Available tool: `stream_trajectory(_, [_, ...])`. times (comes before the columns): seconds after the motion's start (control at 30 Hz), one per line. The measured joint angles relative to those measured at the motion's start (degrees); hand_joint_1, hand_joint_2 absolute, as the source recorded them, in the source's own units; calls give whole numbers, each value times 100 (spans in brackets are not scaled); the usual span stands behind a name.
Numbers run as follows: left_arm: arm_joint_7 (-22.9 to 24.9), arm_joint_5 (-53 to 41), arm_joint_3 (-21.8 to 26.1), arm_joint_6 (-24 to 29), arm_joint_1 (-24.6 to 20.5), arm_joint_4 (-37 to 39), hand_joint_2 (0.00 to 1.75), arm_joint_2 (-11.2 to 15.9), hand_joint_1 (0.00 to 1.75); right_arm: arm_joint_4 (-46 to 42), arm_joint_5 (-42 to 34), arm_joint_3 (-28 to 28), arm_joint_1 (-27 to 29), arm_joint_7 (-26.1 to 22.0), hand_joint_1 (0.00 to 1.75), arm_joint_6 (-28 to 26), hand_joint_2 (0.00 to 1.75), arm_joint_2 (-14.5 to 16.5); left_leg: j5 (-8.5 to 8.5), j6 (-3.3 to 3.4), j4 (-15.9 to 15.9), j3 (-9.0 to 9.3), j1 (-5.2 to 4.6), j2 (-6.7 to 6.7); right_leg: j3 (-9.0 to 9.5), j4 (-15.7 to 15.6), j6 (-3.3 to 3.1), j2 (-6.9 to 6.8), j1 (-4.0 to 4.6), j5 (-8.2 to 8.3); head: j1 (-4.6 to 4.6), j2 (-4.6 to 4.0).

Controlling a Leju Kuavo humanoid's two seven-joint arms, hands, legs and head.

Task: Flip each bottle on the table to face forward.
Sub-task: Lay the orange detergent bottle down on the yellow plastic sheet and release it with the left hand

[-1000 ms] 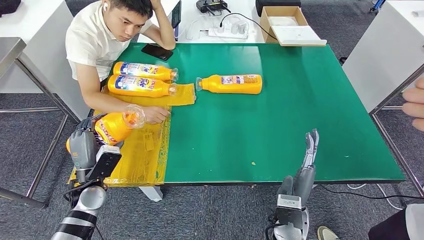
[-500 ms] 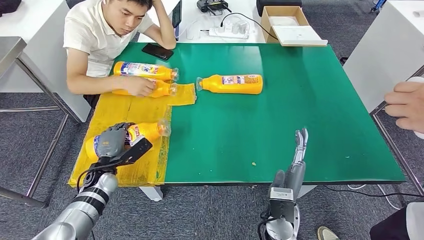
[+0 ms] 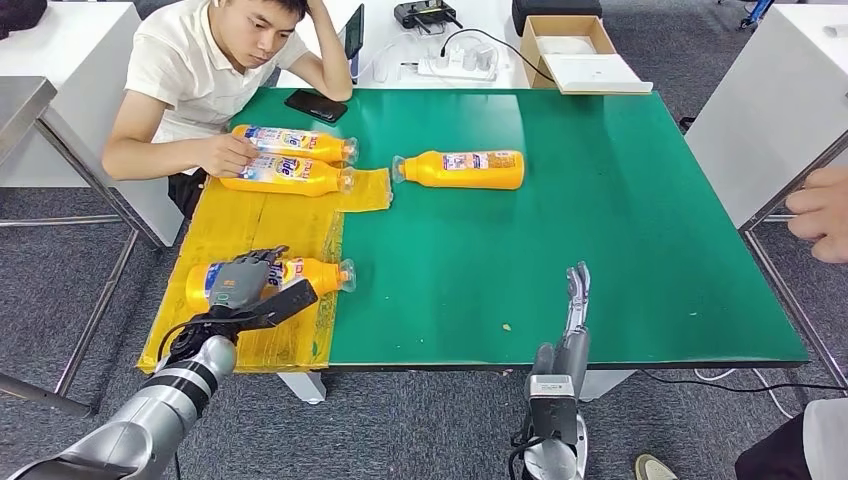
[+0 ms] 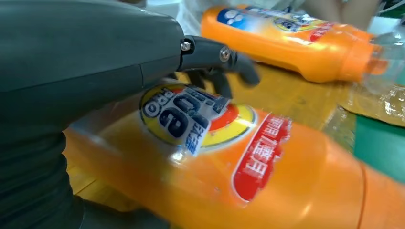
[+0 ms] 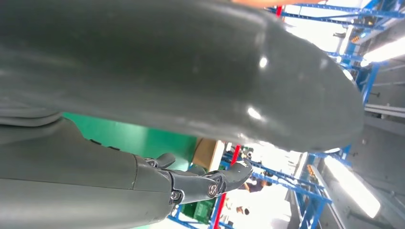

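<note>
Since a second ago our left hand point(image 3: 238, 283) has laid its bottle point(image 3: 318, 274) label-up on the yellow sheet point(image 3: 262, 222), fingers now opening off it; right hand point(image 3: 573, 318) idle, fingers straight; we judge this flip nearly complete.

Four orange bottles point(image 3: 463, 168), all lying flat

The left hand point(image 3: 240, 280) covers the middle of the near bottle point(image 3: 320, 273), so part of its label is hidden. In the left wrist view the same bottle is cut by the picture's edge and its cap end is outside. A person's hand point(image 3: 232, 156) hides part of the second bottle point(image 3: 290, 176). Another person's hand point(image 3: 822, 212) is cut off at the edge.
</note>
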Motion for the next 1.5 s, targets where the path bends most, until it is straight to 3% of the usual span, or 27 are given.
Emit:
stream_trajectory(0.4, [-302, 163, -219, -1057, -85, -30, 175, 126, 0, 142, 13, -25, -14, 0, 0, 82, 0, 7, -3, 1, -1, 33, -3, -20, 42, -3, 1, -12, -3, -5, 1, 1])
stream_trajectory(0.63, [-671, 534, -212, -1094, 5, -141, 175, 169, 0, 184, 22, -36, -19, 0, 0, 86, 0, 7, 0, 0, -2, 50, -2, -19, 55, -1, 1, -12, -1, -5, 0, 0])
stream_trajectory(0.87, [-1719, 2256, -9, -905, 990, -1374, 175, -9, 0, 201, 60, -22, -11, 0, 0, 12, 0, -9, 0, 0, -1, 31, -3, -12, 31, -2, 2, -9, -3, -4, 2, 1])
stream_trajectory(1.27, [-2229, 3544, -66, -736, 2400, -3867, 175, -402, 0, 192, -45, 46, 103, 0, 0, -41, 0, -28, -6, 2, 0, -19, -2, -10, -18, -5, 2, -9, 0, -5, 2, -1])
stream_trajectory(1.4, [-2330, 3924, -121, -557, 2662, -4399, 175, -527, 0, 192, -3, 46, 107, 0, 0, -215, 175, -28, -6, 2, 0, -19, -2, -7, -19, -5, 2, -8, 0, -4, 1, 0])
stream_trajectory(1.5, [-2488, 4414, -223, -247, 2858, -4805, 175, -655, 0, 239, 207, 41, 64, 4, 0, -409, 175, -44, -6, 2, 0, -20, -2, -7, -18, -5, 3, -8, -1, -4, 2, 0])
